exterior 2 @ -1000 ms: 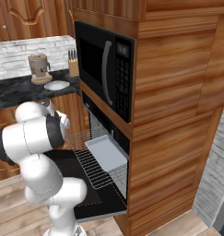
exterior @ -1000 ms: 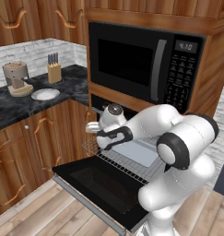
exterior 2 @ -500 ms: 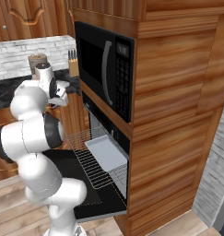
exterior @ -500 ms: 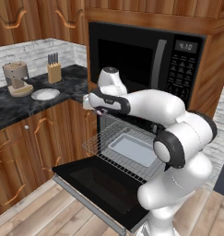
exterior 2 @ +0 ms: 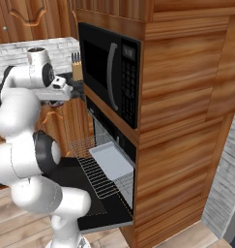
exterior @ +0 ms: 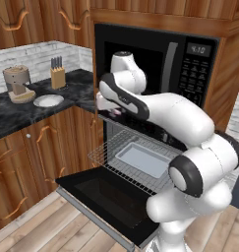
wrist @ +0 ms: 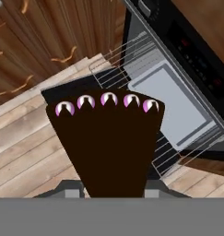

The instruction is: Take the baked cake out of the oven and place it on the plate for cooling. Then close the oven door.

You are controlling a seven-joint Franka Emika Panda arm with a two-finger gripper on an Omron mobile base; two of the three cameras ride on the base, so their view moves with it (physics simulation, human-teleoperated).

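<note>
Hand view: the pincer (wrist: 111,191) is clamped on the baked cake (wrist: 106,143), above the open oven door (exterior: 108,197). Carry it level toward the plate (exterior: 48,101) on the counter (exterior: 13,115) at nine o'clock.

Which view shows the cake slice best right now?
The hand view: the baked cake fills its centre, a dark wedge with pink-and-white dots along the top edge, between the jaws. In the left base view just a sliver peeks under the hand; in the right base view I can't make it out.
</note>
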